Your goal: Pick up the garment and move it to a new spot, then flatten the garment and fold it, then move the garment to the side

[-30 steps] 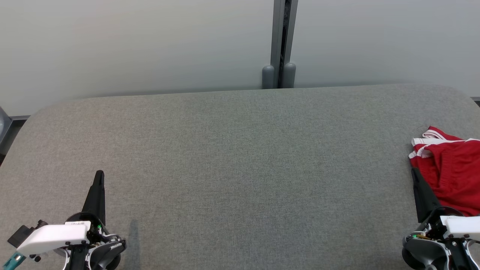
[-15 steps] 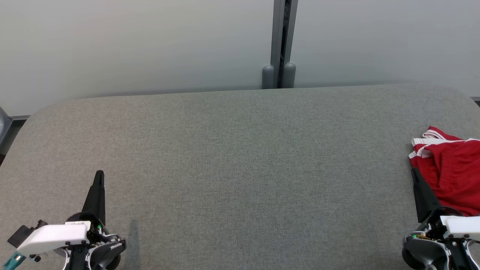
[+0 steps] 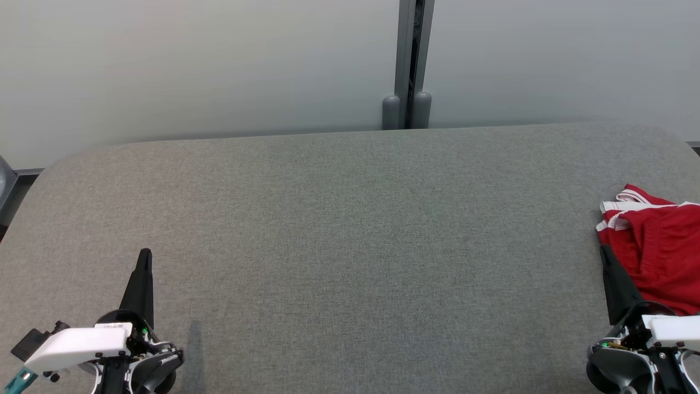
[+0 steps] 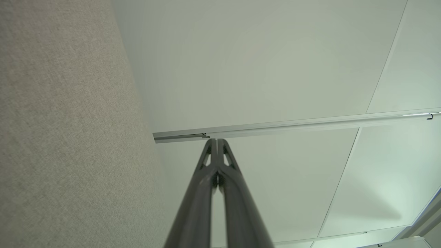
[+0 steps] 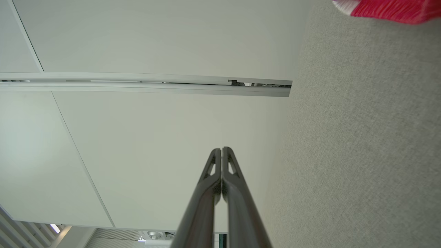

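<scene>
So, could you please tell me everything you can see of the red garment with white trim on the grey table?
The red garment with white-striped trim looks like thin, soft sports fabric. It lies crumpled and creased, not folded, on the right side of the grey fabric-covered table, partly cut off by the head view's border. The white trim shows at its far left corner. The shut right gripper stands beside its near left edge, not holding it.
</scene>
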You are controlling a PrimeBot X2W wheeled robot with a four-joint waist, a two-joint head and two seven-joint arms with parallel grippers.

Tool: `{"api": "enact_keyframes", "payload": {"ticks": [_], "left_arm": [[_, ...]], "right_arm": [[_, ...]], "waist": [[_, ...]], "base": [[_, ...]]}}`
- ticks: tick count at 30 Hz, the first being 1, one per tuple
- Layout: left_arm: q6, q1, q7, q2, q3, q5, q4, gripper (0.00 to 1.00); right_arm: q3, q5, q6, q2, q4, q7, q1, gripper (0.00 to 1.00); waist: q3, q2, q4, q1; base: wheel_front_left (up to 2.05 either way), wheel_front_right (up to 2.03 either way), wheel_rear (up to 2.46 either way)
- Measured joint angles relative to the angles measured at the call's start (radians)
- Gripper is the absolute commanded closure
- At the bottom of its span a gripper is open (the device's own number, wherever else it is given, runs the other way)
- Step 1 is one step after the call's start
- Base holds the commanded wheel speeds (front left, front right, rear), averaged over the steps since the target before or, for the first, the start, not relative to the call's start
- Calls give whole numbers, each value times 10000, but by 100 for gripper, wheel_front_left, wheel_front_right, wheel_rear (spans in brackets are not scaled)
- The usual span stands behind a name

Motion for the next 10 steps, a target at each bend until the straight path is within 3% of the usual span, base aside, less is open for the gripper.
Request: {"api": "enact_keyframes", "payload": {"ticks": [10], "left_arm": [[0, 0, 0, 0, 0, 0, 0, 100]], "right_arm": [[0, 0, 0, 0, 0, 0, 0, 100]], "waist": [[0, 0, 0, 0]], "base": [[0, 0, 0]]}}
